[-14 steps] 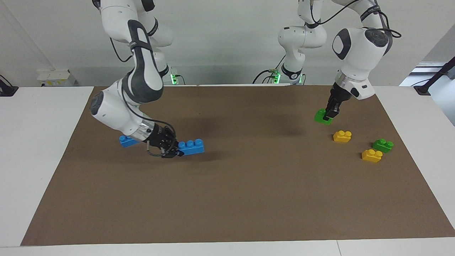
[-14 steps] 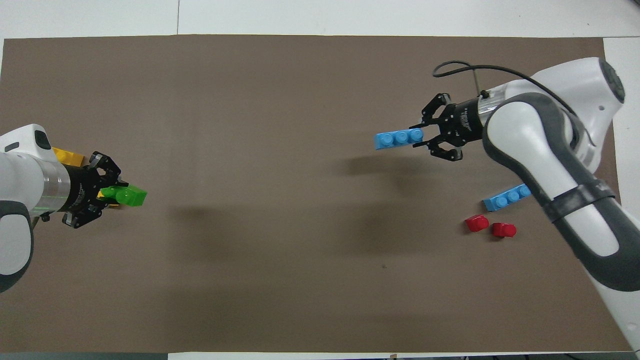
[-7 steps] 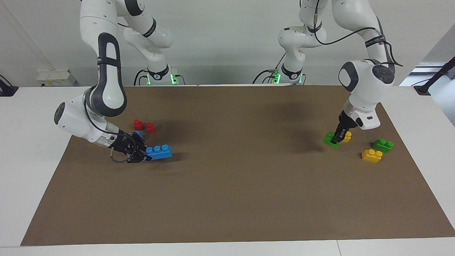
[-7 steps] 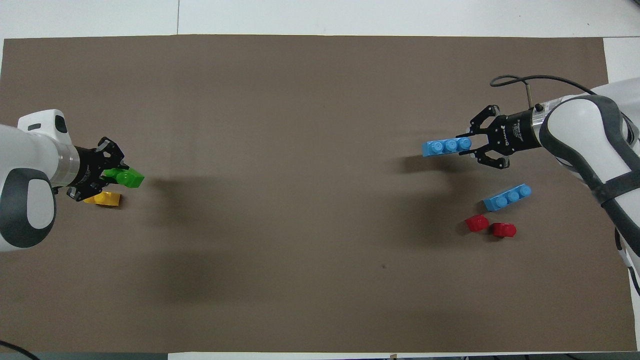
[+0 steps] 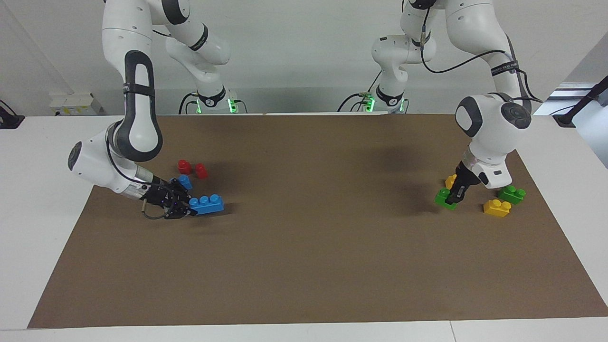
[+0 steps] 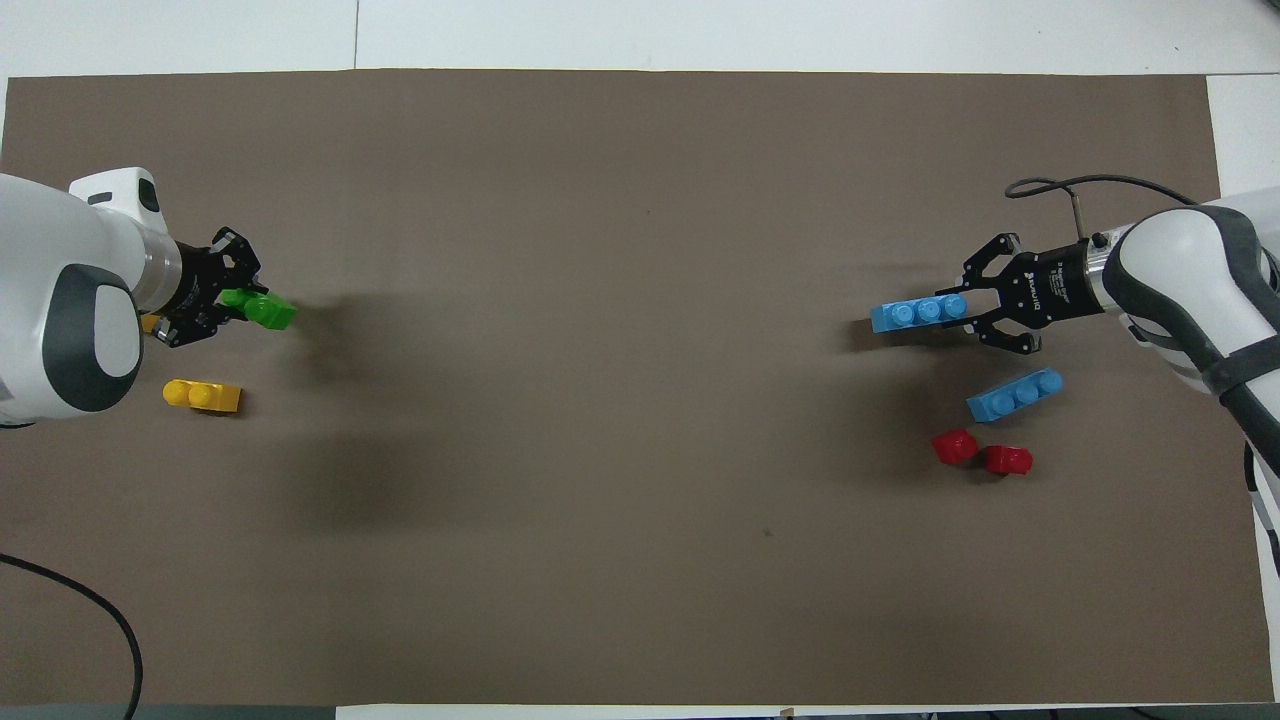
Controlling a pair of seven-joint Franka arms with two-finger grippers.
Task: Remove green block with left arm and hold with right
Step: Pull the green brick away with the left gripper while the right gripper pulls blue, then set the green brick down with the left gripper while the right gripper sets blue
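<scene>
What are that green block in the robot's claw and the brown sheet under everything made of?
The green block, held in the left gripper, looks like smooth moulded plastic: bright even colour, round studs, slight sheen. The brown sheet looks like matte paper or thin card: flat, dull, with straight cut edges, though fabric or felt cannot be ruled out.

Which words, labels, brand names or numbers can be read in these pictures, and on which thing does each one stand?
None can be read.
Right gripper, holding a blue brick: white print on its black body, too small to read.
Left arm's band: white marks, too blurred to read.
Left gripper, holding the green block: no print shows.
</scene>
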